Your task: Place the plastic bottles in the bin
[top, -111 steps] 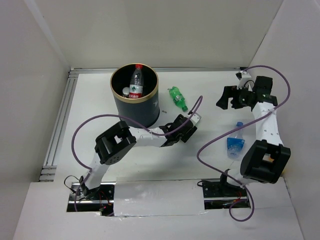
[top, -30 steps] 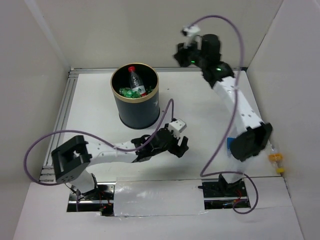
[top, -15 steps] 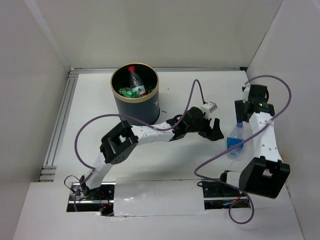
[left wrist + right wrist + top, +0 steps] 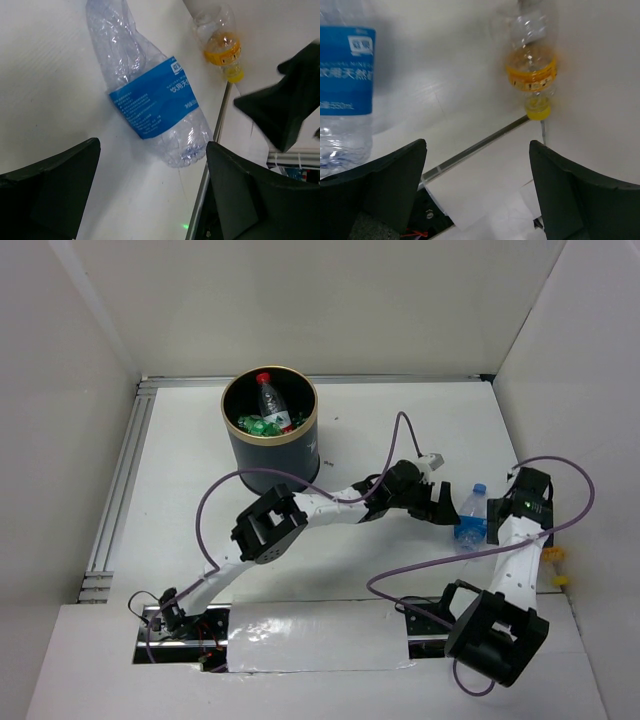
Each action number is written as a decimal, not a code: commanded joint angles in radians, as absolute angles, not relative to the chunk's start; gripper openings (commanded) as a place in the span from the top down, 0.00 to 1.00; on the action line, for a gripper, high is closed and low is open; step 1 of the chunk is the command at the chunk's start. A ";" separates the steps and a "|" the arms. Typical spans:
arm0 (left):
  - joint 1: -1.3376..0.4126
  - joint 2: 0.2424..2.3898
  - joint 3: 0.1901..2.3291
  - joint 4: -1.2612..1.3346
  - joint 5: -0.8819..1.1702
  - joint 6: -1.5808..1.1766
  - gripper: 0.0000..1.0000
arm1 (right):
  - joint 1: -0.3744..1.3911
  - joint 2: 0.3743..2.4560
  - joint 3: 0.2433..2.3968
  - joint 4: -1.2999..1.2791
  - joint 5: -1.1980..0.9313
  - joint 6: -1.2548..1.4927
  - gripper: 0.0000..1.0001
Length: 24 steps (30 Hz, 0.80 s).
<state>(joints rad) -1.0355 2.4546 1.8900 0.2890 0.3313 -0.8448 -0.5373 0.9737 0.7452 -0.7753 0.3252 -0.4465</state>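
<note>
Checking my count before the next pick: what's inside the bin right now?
Inside the bin: a clear bottle with a red cap and green bottles beside it. How many green ones, and anything beneath them, is hidden.

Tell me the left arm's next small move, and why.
Probably ease the left gripper forward and down around the blue-label bottle, then close. The bottle lies flat just ahead of the open jaws, not yet gripped.

Our left arm stretches far out to the right, elbow bent, with the left tool held low and its jaws spread wide. Our right arm folds back near its base, the right tool pointing downward with jaws likewise apart.
</note>
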 commanded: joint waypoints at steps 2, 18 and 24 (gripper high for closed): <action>-1.062 2.488 1.982 0.295 0.270 -0.848 0.00 | -0.543 0.940 0.664 -0.649 0.405 -0.491 0.10; -1.071 2.637 2.147 0.233 0.320 -0.857 0.00 | -0.561 0.929 0.876 -0.571 0.269 -0.345 0.09; -1.080 2.689 2.177 0.212 0.397 -0.880 0.00 | -0.561 0.942 0.874 -0.558 0.250 -0.313 0.09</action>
